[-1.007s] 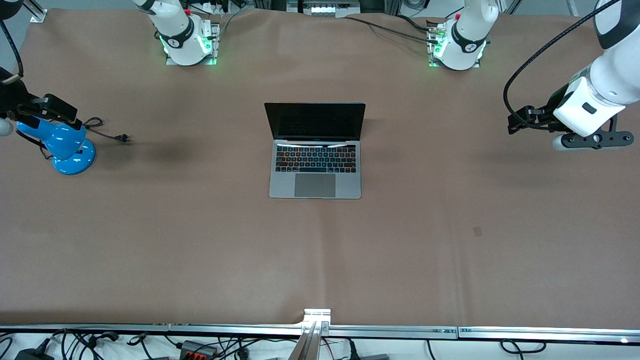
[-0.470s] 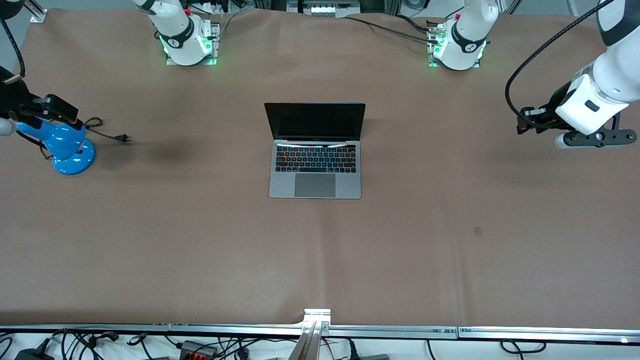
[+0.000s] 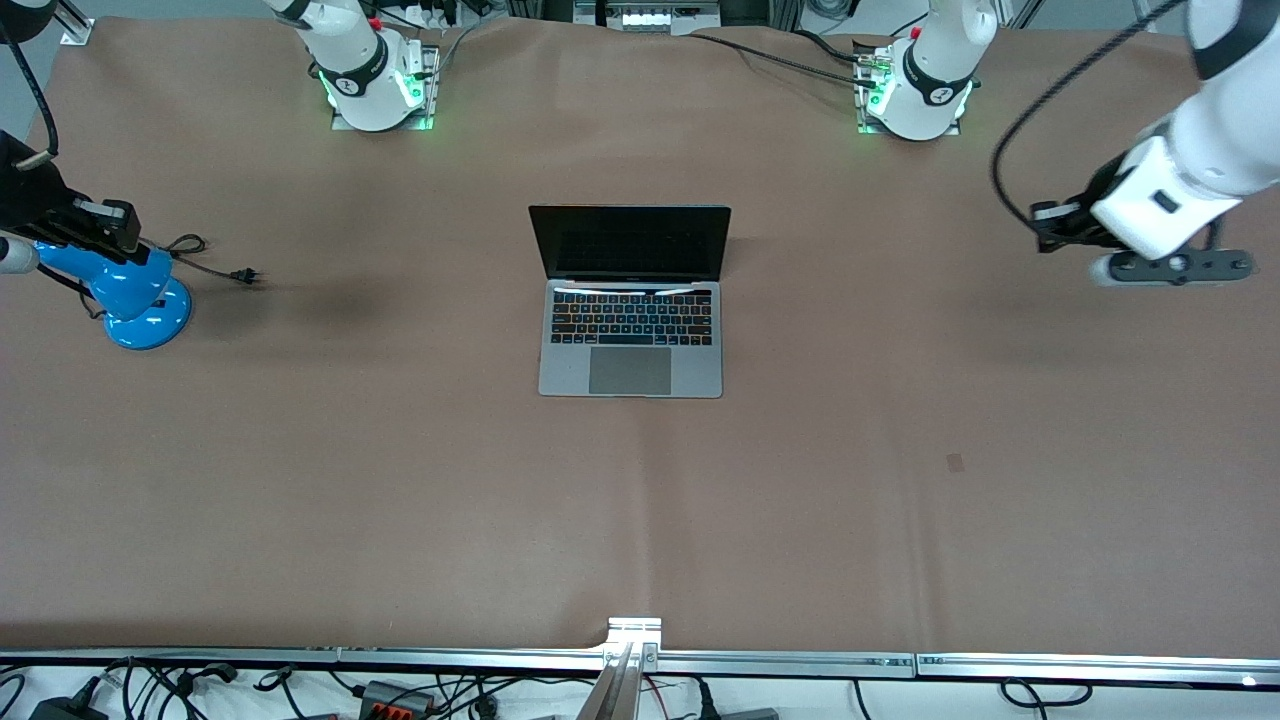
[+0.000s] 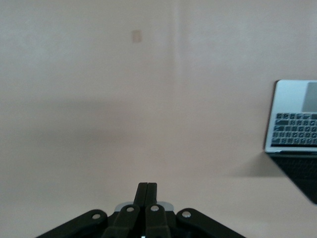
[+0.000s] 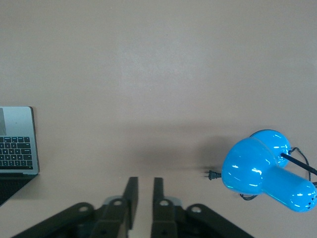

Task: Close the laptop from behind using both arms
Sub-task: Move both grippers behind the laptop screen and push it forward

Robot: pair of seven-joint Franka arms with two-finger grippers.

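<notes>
The laptop (image 3: 630, 330) stands open in the middle of the table, its dark screen upright and facing the front camera. Its edge shows in the left wrist view (image 4: 296, 124) and in the right wrist view (image 5: 17, 144). My left gripper (image 3: 1050, 226) hangs over the bare table at the left arm's end, well apart from the laptop; its fingers (image 4: 147, 186) are pressed together and hold nothing. My right gripper (image 3: 100, 222) hovers over bare table beside the blue lamp at the right arm's end; its fingers (image 5: 142, 181) stand a small gap apart and are empty.
A blue desk lamp (image 3: 135, 292) stands at the right arm's end, its cord and plug (image 3: 248, 276) lying toward the laptop; it also shows in the right wrist view (image 5: 262, 171). A small dark mark (image 3: 955, 462) is on the brown mat. A metal rail (image 3: 634, 640) runs along the table's near edge.
The left hand has drifted a little toward the bases' side of the table. The right hand has barely moved beside the lamp. The laptop has not moved.
</notes>
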